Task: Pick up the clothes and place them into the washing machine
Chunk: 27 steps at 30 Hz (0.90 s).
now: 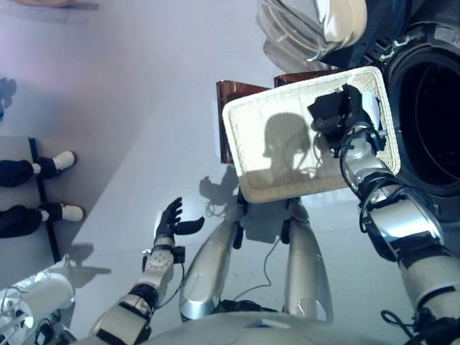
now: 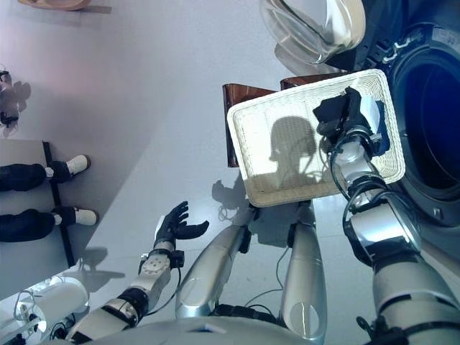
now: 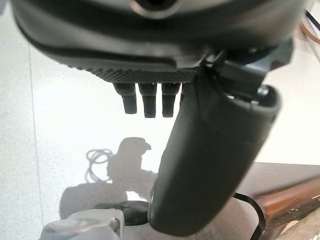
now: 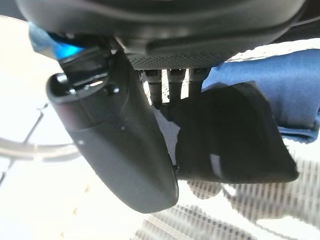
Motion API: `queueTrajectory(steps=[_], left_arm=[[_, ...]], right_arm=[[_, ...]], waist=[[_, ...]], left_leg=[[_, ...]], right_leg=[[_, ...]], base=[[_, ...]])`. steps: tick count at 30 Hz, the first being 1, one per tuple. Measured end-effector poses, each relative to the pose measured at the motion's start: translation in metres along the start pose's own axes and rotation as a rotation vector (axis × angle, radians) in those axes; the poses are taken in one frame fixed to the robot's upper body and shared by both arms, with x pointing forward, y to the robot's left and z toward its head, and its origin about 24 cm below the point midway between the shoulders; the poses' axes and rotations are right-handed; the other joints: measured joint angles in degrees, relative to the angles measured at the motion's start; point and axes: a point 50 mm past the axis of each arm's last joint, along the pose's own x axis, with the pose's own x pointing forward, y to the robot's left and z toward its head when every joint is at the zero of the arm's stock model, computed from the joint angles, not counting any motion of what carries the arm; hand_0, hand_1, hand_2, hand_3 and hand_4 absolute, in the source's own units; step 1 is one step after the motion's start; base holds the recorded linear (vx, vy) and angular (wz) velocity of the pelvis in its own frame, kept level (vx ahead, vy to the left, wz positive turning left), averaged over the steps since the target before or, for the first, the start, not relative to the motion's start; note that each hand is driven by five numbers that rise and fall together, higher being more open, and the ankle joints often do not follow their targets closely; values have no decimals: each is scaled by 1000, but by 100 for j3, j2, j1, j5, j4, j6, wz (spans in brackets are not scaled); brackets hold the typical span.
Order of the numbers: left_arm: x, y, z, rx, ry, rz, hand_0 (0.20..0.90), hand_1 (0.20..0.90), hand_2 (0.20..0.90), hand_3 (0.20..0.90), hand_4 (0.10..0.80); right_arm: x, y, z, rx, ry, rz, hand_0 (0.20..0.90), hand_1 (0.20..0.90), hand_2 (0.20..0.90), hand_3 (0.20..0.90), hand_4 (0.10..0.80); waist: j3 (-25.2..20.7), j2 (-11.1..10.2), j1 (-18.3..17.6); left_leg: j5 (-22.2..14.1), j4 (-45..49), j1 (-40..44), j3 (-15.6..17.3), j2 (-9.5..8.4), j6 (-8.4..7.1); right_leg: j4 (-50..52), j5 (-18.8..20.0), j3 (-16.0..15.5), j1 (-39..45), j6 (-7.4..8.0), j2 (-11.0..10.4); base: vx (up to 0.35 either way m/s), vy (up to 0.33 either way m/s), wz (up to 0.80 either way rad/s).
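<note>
Pale grey floor fills most of the head views, with a white woven laundry basket standing on a brown wooden stool and the washing machine at the far right, its dark drum open and its clear round door swung out beyond the basket. Two dark-trousered legs in white shoes of a person show at the left edge.

The right hand reaches down into the basket's corner nearest the machine. In its own wrist view the fingers point down onto the clothes, a blue garment with a black piece lying on it; the fingertips are hidden against the cloth, so I cannot tell whether they are clamped on it or not. From the head views a sliver of blue cloth shows past the hand, at the basket's rim on the machine side, and the black piece on the other side. The rest of the basket floor is bare wicker.

The left hand hangs low over the floor, well apart from the basket, fingers spread and relaxed, holding nothing.
</note>
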Motion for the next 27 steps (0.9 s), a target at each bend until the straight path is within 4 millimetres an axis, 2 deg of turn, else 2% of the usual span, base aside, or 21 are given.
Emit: queueTrajectory(steps=[6, 9, 13, 20, 27], left_arm=[[0, -1, 1, 37, -11, -7, 900, 900, 900, 900, 800], [1, -3, 6, 57, -31, -20, 900, 900, 900, 900, 800], [3, -2, 13, 71, -63, -22, 900, 900, 900, 900, 800], [4, 0, 20, 67, -93, -14, 900, 900, 900, 900, 800], [4, 1, 20, 57, -87, -7, 900, 900, 900, 900, 800]], right_arm=[[-3, 5, -12, -327, -14, 42, 900, 900, 900, 900, 800], [-3, 2, -20, -526, -4, 51, 900, 900, 900, 900, 800], [-3, -2, -25, -689, 7, 48, 900, 900, 900, 900, 800], [4, -9, -11, -730, 12, 29, 900, 900, 900, 900, 800], [6, -7, 5, -723, -15, 13, 900, 900, 900, 900, 800]], waist=[[-1, -3, 73], [-2, -2, 167], [-7, 5, 261], [-24, 22, 309], [-52, 64, 313]], left_leg=[[9, 22, 17, -64, -25, 6], [18, 29, 48, -115, -26, -5], [36, 29, 17, -164, -42, -38], [39, 100, -193, -149, -79, -38], [52, 124, -370, -121, -64, -24]], right_leg=[[1, 0, -29, 56, 0, -24], [-7, -2, -103, 109, 0, -37], [-6, -2, -147, 98, 1, -74], [34, 10, -138, -94, 16, -110], [52, 27, -137, -282, -6, -91]], base=[[7, 6, 4], [9, 3, 8], [13, 15, 9], [5, 3, 2], [0, 0, 0]])
